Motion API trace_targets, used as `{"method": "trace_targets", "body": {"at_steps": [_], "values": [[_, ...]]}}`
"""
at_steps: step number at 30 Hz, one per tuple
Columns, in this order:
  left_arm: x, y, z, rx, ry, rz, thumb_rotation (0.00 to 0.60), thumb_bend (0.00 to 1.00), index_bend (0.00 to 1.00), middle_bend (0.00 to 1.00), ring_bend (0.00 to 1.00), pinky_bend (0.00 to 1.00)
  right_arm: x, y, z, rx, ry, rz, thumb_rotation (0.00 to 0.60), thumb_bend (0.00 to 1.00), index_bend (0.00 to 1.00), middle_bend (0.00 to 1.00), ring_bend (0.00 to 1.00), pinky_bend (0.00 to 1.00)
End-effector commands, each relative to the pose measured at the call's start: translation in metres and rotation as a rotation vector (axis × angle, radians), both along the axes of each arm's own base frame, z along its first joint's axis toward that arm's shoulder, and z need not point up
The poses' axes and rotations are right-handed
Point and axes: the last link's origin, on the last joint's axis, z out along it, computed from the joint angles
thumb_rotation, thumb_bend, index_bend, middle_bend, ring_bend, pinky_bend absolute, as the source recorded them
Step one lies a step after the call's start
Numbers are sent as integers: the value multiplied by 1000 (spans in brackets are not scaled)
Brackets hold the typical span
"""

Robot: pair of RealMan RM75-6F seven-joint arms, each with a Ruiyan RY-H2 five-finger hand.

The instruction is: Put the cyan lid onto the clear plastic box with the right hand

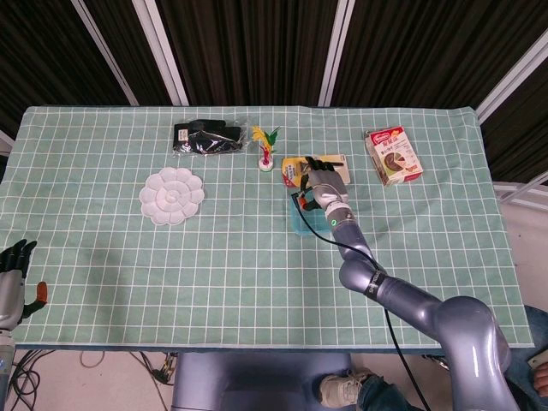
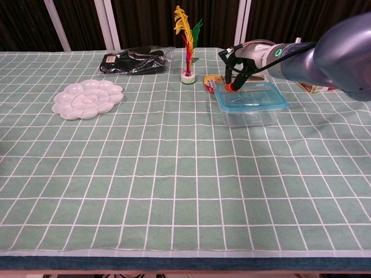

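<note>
From the head view, the right hand [image 1: 320, 181] is reaching over the far edge of the clear plastic box [image 1: 306, 216], which is sitting near the middle of the desk [image 1: 257, 257] on its green checked cloth. The arm is covering most of the box here, so only its near-left part is showing. The left hand [image 1: 12, 272] is hovering over the desk's near-left corner, fingers apart and holding nothing. A white palette dish [image 1: 172, 195], a black packet [image 1: 208, 137], a feathered shuttlecock [image 1: 267, 147], a yellow packet [image 1: 297, 169] and a red-and-white carton [image 1: 393, 156] are lying across the far half of the desk.

From the chest view, the cyan lid [image 2: 251, 96] is lying on top of the clear plastic box [image 2: 250, 116], slightly askew. The right hand [image 2: 236, 66] is pressing its fingertips [image 2: 231, 87] down on the lid's far-left corner, fingers curled downward; whether it is pinching the rim or only touching it I cannot tell.
</note>
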Motion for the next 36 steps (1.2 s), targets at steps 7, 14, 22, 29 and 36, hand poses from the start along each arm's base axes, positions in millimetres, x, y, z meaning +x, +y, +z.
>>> {"method": "trace_targets", "body": {"at_steps": [7,14,22,29,36], "values": [[0,0,0,1,-1,-1,600,526,60,0,0,0,-3,2,-3,29,54,2,600,546,610,5,0,0],[0,0,0,1,-2,-1,600,526,60,0,0,0,-4,4,-9,45,73,-1,600,546,609,5,0,0],[0,0,0,2,-1,-2,600,526,60,0,0,0,-6,6,-13,57,83,-7,600,545,610,4,0,0],[0,0,0,1,-1,-3,600,526,60,0,0,0,8,-5,11,-46,3,7,600,546,403,2,0,0],[0,-1,0,2,1,-8,600,526,60,0,0,0,5,6,67,-197,-79,36,600,540,74,0,0,0]]}}
